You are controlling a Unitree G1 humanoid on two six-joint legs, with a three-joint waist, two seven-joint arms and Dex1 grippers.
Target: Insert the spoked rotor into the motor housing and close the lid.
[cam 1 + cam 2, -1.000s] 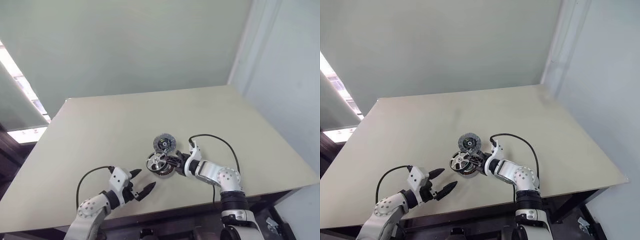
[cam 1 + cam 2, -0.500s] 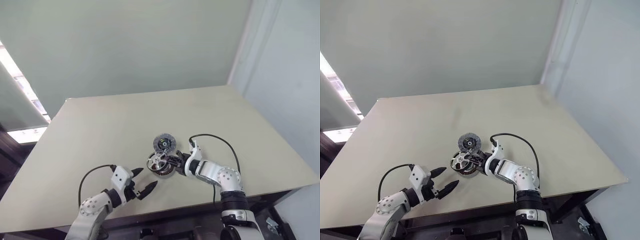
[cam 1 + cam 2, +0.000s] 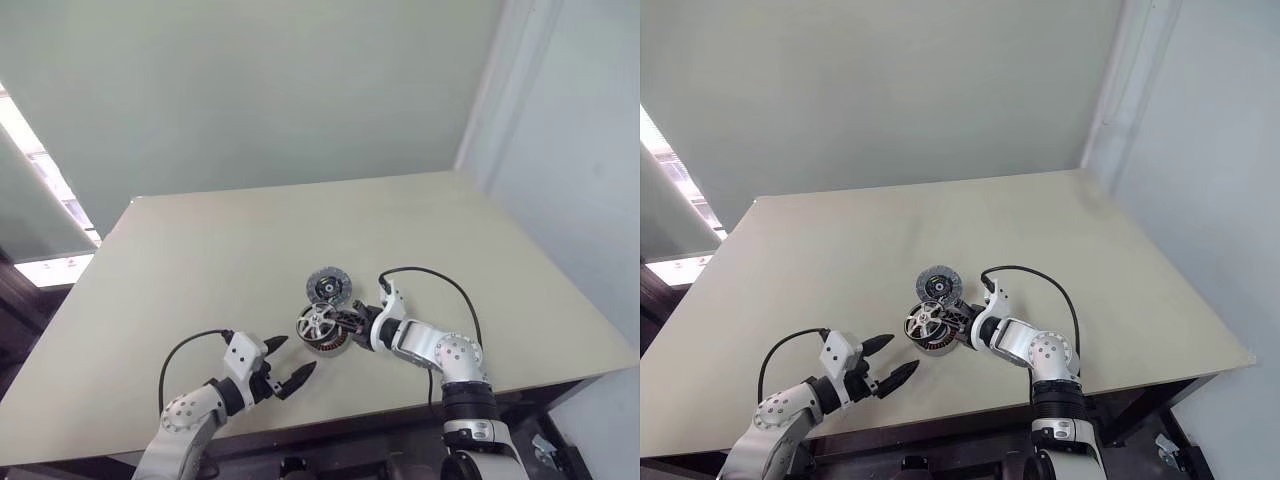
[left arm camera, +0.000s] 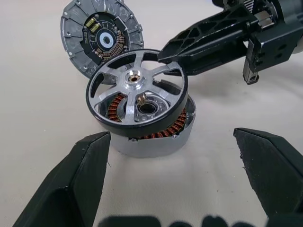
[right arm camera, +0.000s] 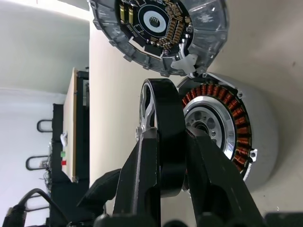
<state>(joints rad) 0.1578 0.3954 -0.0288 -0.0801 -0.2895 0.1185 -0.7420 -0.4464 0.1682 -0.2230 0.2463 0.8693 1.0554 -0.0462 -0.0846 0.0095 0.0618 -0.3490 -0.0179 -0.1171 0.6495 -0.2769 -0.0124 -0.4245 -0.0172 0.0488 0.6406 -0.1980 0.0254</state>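
My right gripper [image 3: 337,322] is shut on the dark rim of the spoked rotor [image 4: 136,92], one finger on each face. It holds the shiny wheel tilted over the motor housing [image 4: 158,137], whose copper windings [image 5: 222,101] show through the spokes. Whether the rotor touches the housing I cannot tell. The lid [image 3: 329,285], a grey disc with its circuit-board side up, lies flat on the table just beyond the housing and right against it. My left gripper [image 3: 290,358] is open near the table's front edge, pointing at the housing from a short way off with nothing between its fingers.
The pale table [image 3: 200,260] has wide bare areas to the left, right and back. A black cable [image 3: 430,275] loops from the right wrist over the table. The table's front edge runs just under both arms.
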